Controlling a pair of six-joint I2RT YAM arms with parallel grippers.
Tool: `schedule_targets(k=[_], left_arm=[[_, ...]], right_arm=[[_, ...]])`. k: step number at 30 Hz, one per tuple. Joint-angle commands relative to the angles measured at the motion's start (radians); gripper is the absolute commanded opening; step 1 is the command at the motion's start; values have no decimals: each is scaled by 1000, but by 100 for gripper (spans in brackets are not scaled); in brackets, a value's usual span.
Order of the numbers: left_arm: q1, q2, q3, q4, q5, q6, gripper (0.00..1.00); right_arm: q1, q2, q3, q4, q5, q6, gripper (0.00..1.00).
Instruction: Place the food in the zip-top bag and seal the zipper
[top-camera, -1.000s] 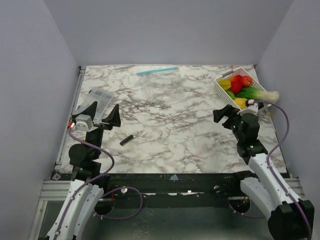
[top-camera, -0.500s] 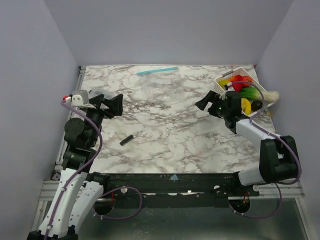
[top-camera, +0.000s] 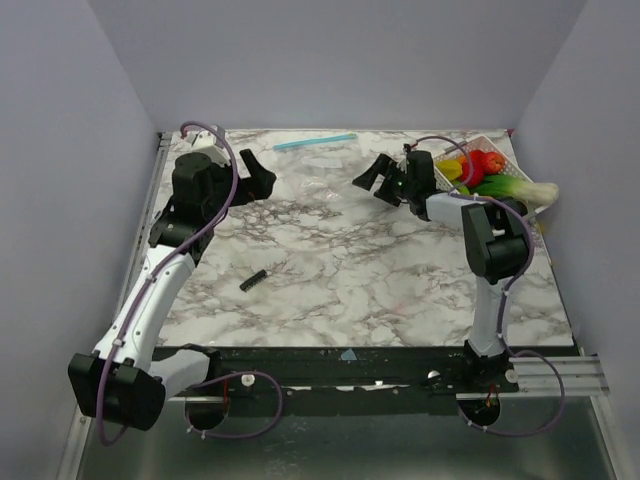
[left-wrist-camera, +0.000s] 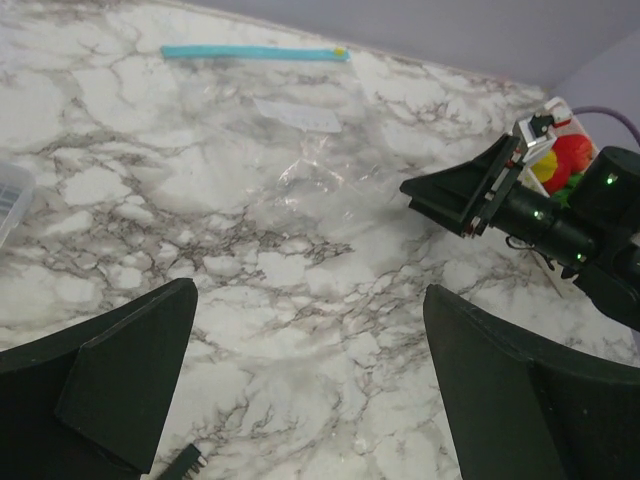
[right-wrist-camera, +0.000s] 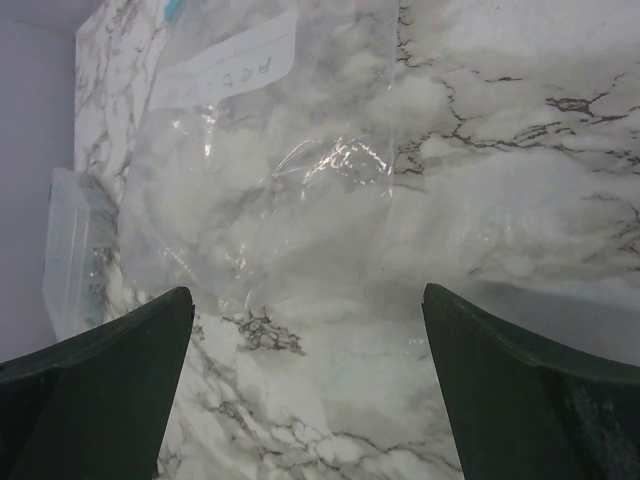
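The zip-top bag (top-camera: 322, 168) lies flat and clear at the back middle of the table, its teal zipper (top-camera: 315, 141) along the far edge. The food (top-camera: 484, 162), red, yellow and green toy pieces, sits in a white basket (top-camera: 500, 141) at the back right. My left gripper (top-camera: 256, 173) hovers open just left of the bag. My right gripper (top-camera: 373, 177) is open just right of it. In the left wrist view the bag (left-wrist-camera: 300, 175), the zipper (left-wrist-camera: 255, 52) and the right gripper (left-wrist-camera: 468, 190) lie ahead of my left gripper (left-wrist-camera: 310, 385). The right gripper (right-wrist-camera: 310, 385) faces the bag (right-wrist-camera: 300, 170) with nothing between its fingers.
A small black bar (top-camera: 253, 280) lies on the marble at the front left. A clear packet (right-wrist-camera: 70, 250) rests at the far left, beyond the bag. A white leek end (top-camera: 537, 190) sticks out over the basket's right side. Walls close in the table on three sides.
Both arms have swung in from the sides of the table and a little toward the back, closing in on the bag from either side. Both grippers stayed open.
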Motion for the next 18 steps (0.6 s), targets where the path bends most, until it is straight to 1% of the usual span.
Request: schedule_targets(k=[1, 3, 5, 6, 7, 9, 12, 13, 14, 16, 18], left_arm=[[3, 96, 70, -132, -20, 14, 98], [3, 148, 107, -149, -24, 14, 99], [2, 201, 150, -167, -12, 13, 96], [3, 227, 171, -170, 13, 14, 94], [3, 247, 193, -182, 42, 15, 92], [2, 287, 240, -215, 91, 18, 90], [-1, 315, 274, -246, 125, 34, 88], [-4, 312, 271, -245, 129, 41, 88], [-8, 305, 263, -240, 134, 52, 88], [-18, 279, 230, -233, 155, 71, 87], [-43, 236, 162, -197, 167, 102, 87]], right_arm=[[21, 103, 89, 5, 8, 37, 100], [34, 125, 96, 27, 35, 43, 100], [41, 148, 122, 14, 57, 46, 95], [45, 156, 130, 4, 74, 49, 94], [47, 162, 135, 6, 79, 52, 90], [48, 175, 143, 10, 72, 57, 79], [51, 198, 159, 1, 38, 61, 52], [56, 198, 156, 3, 25, 54, 45], [60, 193, 148, 4, 19, 43, 35], [71, 159, 104, 6, -4, 24, 19], [80, 91, 12, 34, -42, 24, 7]])
